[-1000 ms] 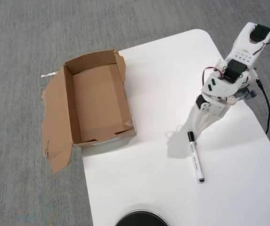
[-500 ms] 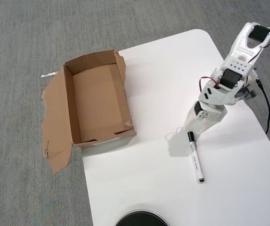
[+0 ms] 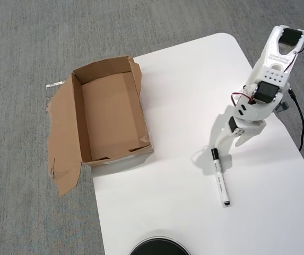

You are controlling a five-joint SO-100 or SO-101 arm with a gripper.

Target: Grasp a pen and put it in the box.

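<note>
From my overhead feed, the arm has pulled back and swung upright since a second ago, so its fingers (image 3: 235,139) now sit just above the pen's capped end instead of reaching past it; they look parted, clamped on nothing. The white tabletop (image 3: 162,207) has rounded corners and stands on grey carpet (image 3: 24,42). A round black object (image 3: 158,247) peeks in at the bottom edge. The pen (image 3: 220,176) lies flat on the tabletop, unmoved: slim white barrel with small dark print, black cap toward the arm, dark tip. The box (image 3: 112,114), brown cardboard with ragged flaps spread left, rests well apart, straddling the tabletop's edge.
</note>
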